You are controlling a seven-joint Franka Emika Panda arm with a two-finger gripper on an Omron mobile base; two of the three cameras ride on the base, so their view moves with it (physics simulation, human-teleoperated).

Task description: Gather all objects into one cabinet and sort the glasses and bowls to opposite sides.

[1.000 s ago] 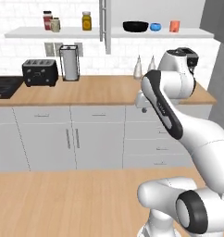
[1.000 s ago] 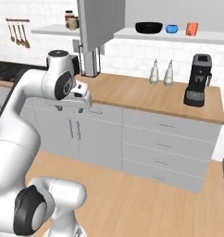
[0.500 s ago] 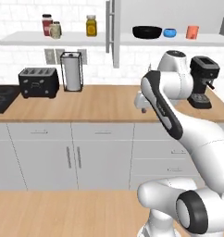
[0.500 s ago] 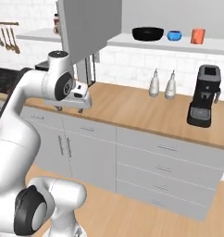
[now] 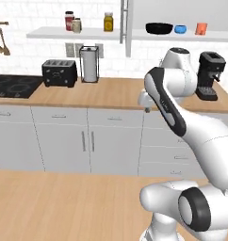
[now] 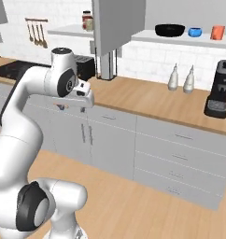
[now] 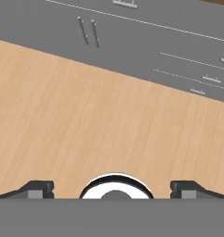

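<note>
Fingers (image 7: 114, 187) spread, tips barely visible; cabinet door (image 6: 118, 25) open, its shelf in view.

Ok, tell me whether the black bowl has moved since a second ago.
No. The black bowl stays on the shelf, just left of the blue bowl; the camera moved.

Kitchen: toaster (image 5: 60, 72), coffee machine (image 6: 219, 95), stovetop (image 5: 14, 85).

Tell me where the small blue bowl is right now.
The blue bowl sits on the white cabinet shelf, upper right of the left base view, between the black bowl on its left and the orange cup on its right.
</note>
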